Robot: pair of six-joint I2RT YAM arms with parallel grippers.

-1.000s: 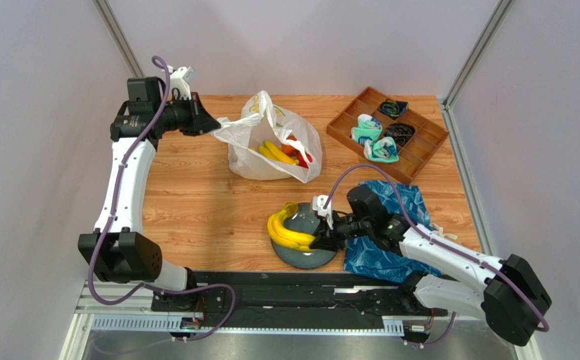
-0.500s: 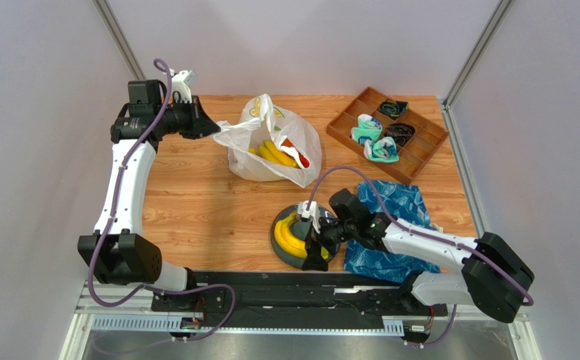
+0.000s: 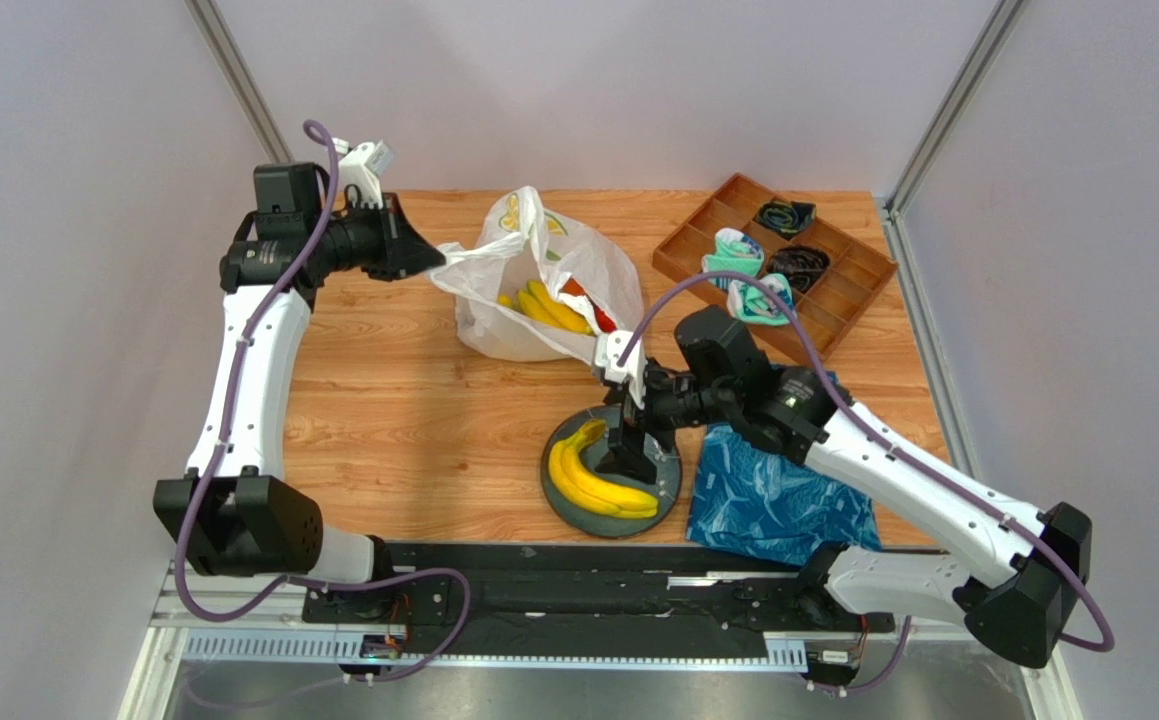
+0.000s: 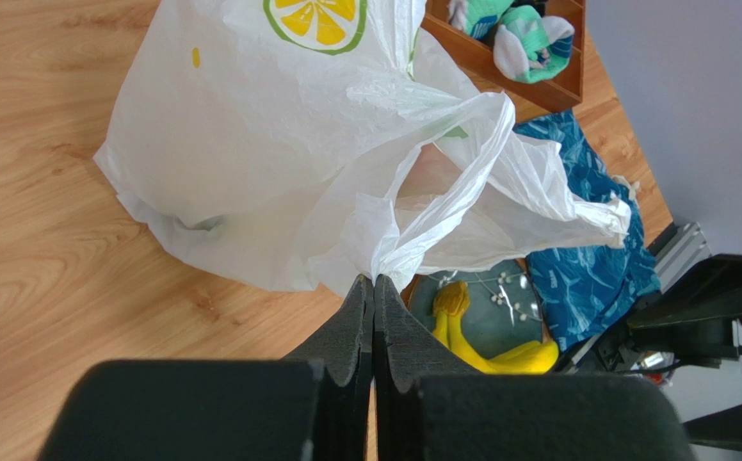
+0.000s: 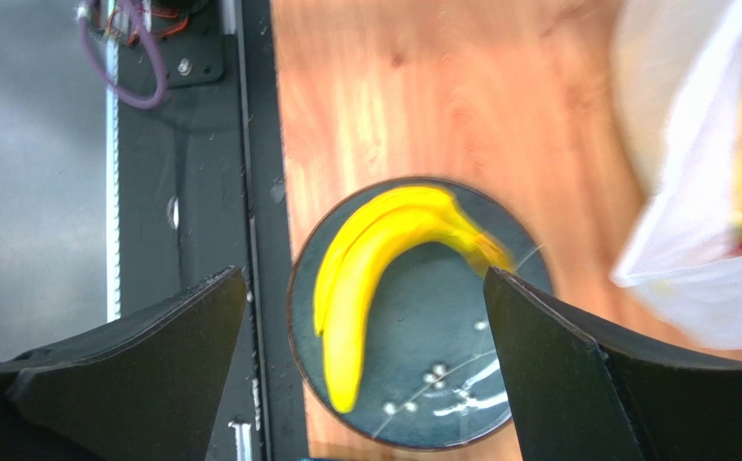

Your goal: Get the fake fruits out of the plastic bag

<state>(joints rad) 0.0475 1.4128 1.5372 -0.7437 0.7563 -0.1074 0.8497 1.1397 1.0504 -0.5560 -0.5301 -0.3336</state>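
The white plastic bag (image 3: 540, 293) lies at the back middle of the table, and through it show a yellow banana bunch (image 3: 548, 308) and a red fruit (image 3: 600, 315). My left gripper (image 3: 428, 258) is shut on the bag's handle (image 4: 413, 240), its tips (image 4: 373, 280) pinching the thin plastic. Another banana bunch (image 3: 600, 477) lies free on a dark round plate (image 3: 660, 477). High above the plate my right gripper (image 3: 627, 432) hangs open with nothing in it; in its own view the fingers (image 5: 557, 365) straddle the banana (image 5: 375, 259) from above.
A wooden compartment tray (image 3: 841, 293) with teal-and-white socks (image 3: 743, 278) stands at the back right. A blue patterned cloth (image 3: 781, 495) lies right of the plate. The black rail (image 3: 585, 578) runs along the near table edge.
My right gripper has opened, left the banana bunch on the plate, and risen back toward the bag. The left gripper still holds the handle in place.
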